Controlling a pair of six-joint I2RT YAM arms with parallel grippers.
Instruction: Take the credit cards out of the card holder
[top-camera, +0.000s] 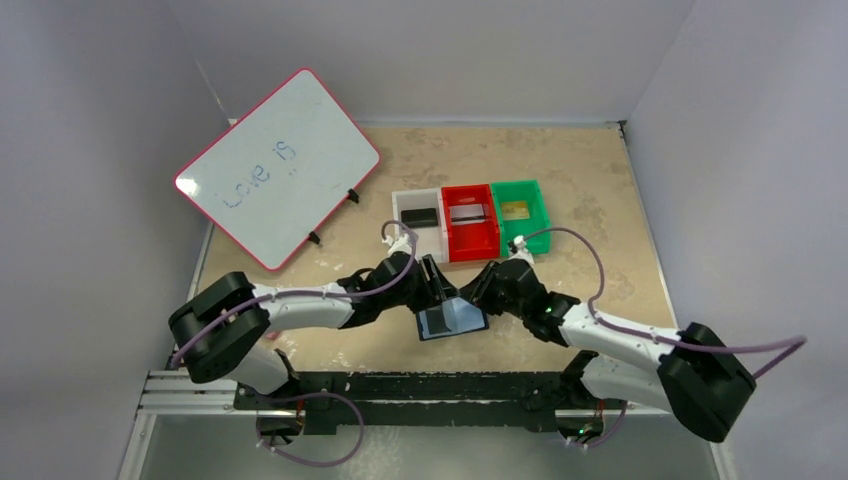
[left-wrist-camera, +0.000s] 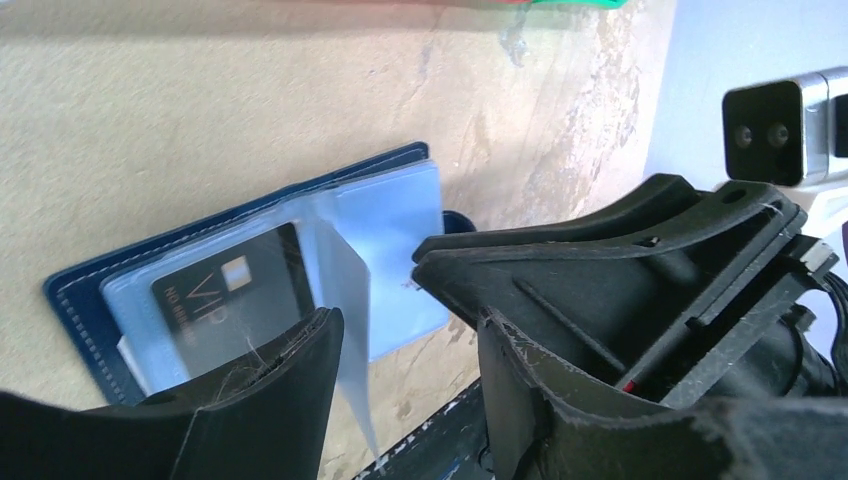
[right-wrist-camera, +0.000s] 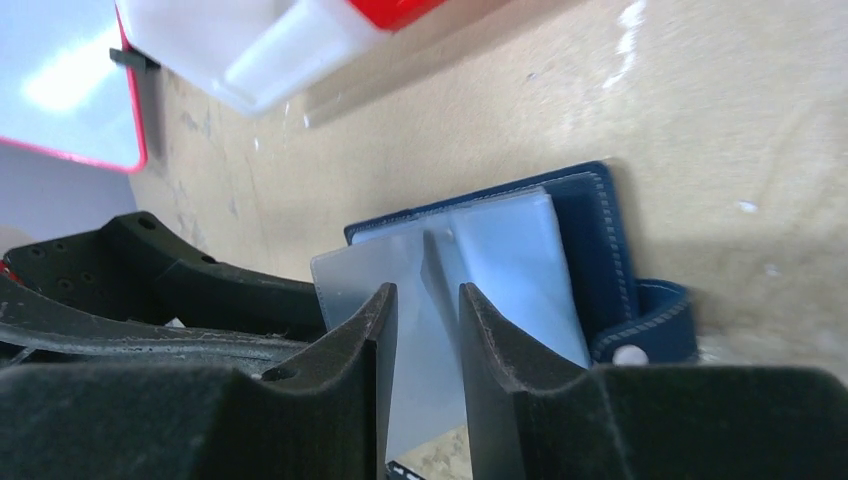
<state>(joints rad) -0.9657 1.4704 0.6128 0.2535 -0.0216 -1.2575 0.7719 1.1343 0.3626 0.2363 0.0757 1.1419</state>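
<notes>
One black VIP card remains pocketed in the open card holder at frame centre, while left gripper and right gripper, jaws apart, straddle its upright sleeve.

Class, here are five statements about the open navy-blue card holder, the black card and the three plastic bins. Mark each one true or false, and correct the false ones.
1. The navy-blue bifold card holder lies open on the tan table. True.
2. A black card marked VIP sits in one of its clear pockets. True.
3. The card holder lies inside the red plastic bin. False: it lies on the table, nearer the arms than the bins.
4. The green plastic bin stands between the white and red ones. False: the red bin is in the middle.
5. The right gripper straddles a clear pocket leaf. True.
</notes>
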